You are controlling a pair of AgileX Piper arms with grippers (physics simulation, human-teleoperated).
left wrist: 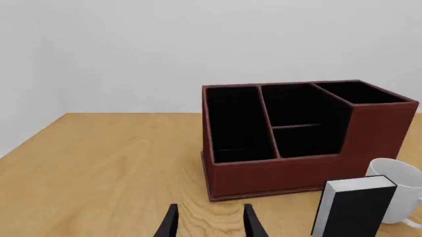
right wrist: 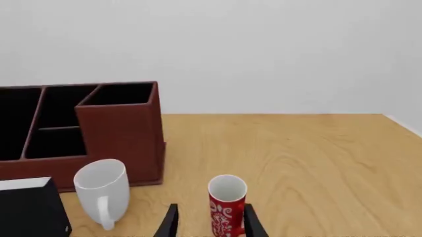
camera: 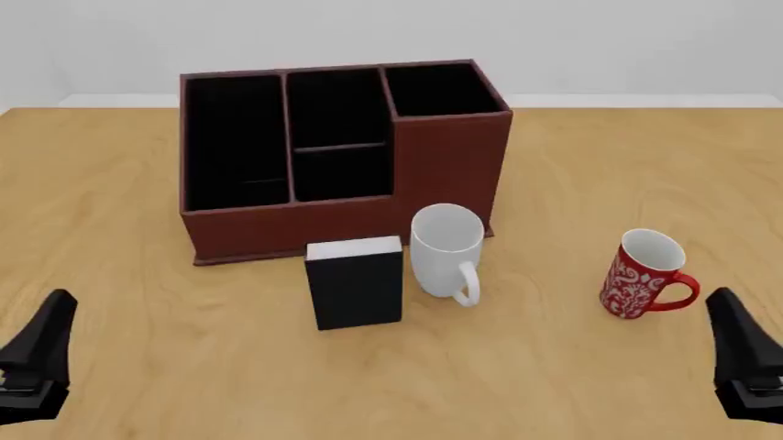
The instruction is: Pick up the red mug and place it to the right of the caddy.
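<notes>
Straight ahead of right claw [right wrist: 208,222], red mug [right wrist: 227,205], upright, nearer than left claw [left wrist: 208,222]; both open, empty.

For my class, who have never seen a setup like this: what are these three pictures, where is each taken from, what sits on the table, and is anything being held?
These are simulator renders of two robot arms at a wooden table. The front view looks down from behind the arms: the left end effector and right end effector show at the bottom corners. The other two pictures come from cameras just behind each end effector, looking along its fingers.

On the table stand a dark red-brown caddy with black compartments, a small black box with a white top, a plain white mug, and a red mug with a white pattern.

Nothing is held. Both end effectors are open; the right wrist view shows the red mug just ahead of the right one's fingers.
</notes>
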